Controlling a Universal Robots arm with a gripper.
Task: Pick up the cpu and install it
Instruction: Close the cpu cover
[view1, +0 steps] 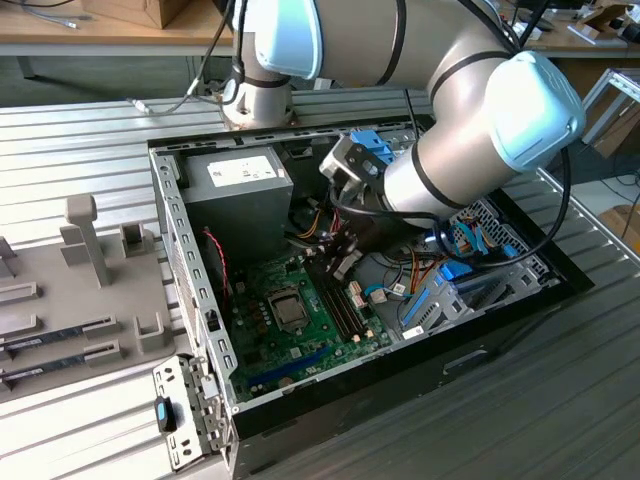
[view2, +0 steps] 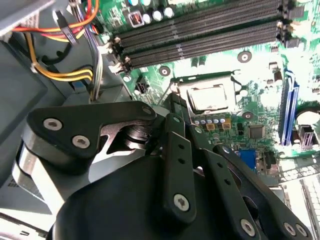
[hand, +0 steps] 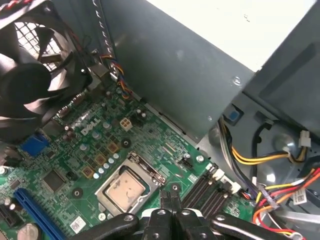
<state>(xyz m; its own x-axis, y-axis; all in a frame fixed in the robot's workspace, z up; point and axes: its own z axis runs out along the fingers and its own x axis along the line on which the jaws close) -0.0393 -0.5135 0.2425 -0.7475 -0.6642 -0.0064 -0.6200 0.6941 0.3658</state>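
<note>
The cpu (hand: 127, 186), a small silvery square chip, lies flat inside the black socket frame (hand: 150, 167) on the green motherboard (hand: 95, 145). It also shows in the second wrist view (view2: 209, 97) and the exterior view (view1: 290, 310). My gripper (hand: 170, 199) hovers just above the board beside the socket, between it and the memory slots (hand: 207, 192). Its two black fingers (hand: 165, 200) are pressed together with nothing between them. In the exterior view the gripper (view1: 342, 258) hangs inside the open computer case, to the right of the socket.
A grey power-supply box (view1: 235, 195) fills the case's back left and a black fan (hand: 30, 80) stands near the board. Coloured cables (hand: 270, 185) bunch beside the gripper. A grey fixture (view1: 80, 290) with memory sticks (view1: 60, 335) lies outside, at the exterior view's left.
</note>
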